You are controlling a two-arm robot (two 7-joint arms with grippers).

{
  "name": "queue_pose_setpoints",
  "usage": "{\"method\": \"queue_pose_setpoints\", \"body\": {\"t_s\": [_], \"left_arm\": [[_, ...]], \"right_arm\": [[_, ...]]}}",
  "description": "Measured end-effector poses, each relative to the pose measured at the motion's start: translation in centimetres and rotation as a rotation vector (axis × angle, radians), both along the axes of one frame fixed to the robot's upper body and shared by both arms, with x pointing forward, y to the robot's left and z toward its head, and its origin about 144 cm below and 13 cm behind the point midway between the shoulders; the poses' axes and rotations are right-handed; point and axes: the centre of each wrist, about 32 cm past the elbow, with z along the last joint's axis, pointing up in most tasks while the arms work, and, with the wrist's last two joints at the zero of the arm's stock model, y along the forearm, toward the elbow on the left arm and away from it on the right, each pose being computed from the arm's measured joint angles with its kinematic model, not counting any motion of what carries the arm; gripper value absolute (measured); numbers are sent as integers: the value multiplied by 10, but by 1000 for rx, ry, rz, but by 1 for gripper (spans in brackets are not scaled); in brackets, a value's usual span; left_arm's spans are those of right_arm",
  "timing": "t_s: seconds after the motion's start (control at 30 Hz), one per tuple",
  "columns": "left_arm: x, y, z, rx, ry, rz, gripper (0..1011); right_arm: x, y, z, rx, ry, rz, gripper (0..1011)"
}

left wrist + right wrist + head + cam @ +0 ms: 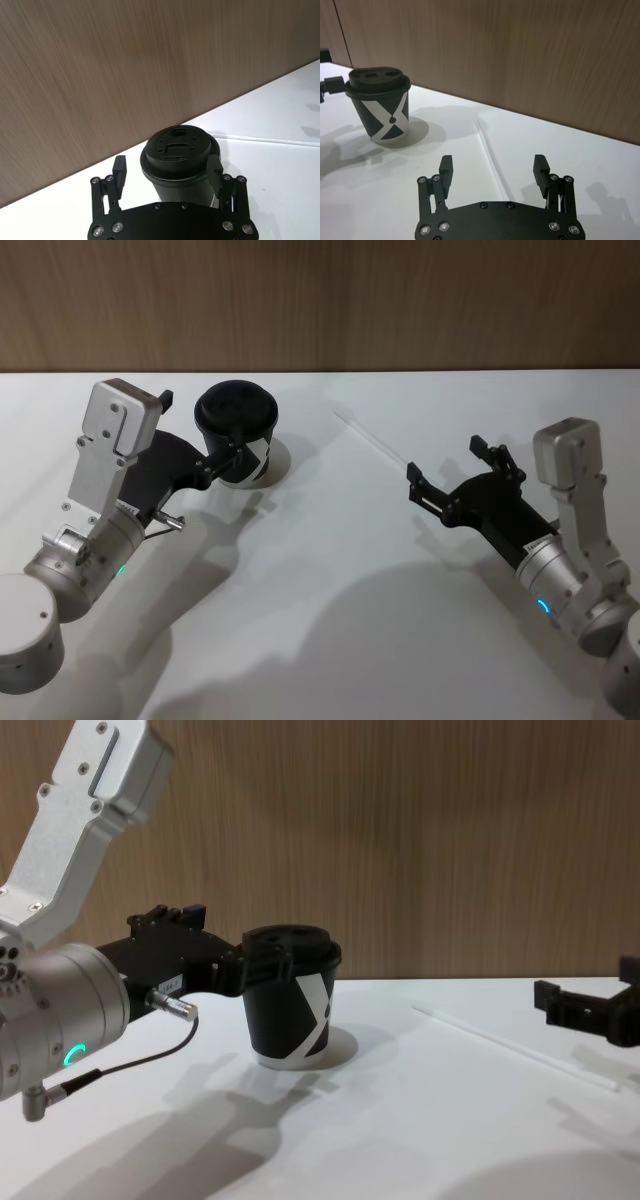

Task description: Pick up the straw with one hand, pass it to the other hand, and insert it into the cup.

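Jaws wide, the right tool (445,460) hangs over the near end of the straw (375,440), flat on the tabletop (330,580) right of the cup (237,412). The left tool (166,164), also wide, flanks the cup; the pickup likely needs a descent and squeeze.

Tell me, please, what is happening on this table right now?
The straw lies flat on the white table, not yet picked up. The right gripper is open with the straw's near end running between its fingers, seemingly about to grasp it. The left gripper is open around the lidded black cup, which stands upright.
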Motion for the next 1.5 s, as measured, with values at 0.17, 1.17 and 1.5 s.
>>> {"method": "queue_pose_setpoints", "body": {"t_s": [0.17,1.17,1.5], "left_arm": [[0,0,0,0,0,0,1003],[0,0,0,0,0,0,1003],[0,0,0,0,0,0,1003]], "right_arm": [[8,-5,0,-19,14,18,1001],[53,-34,17,-102,107,62,1001],[60,-39,19,-122,149,102,1001]]}}
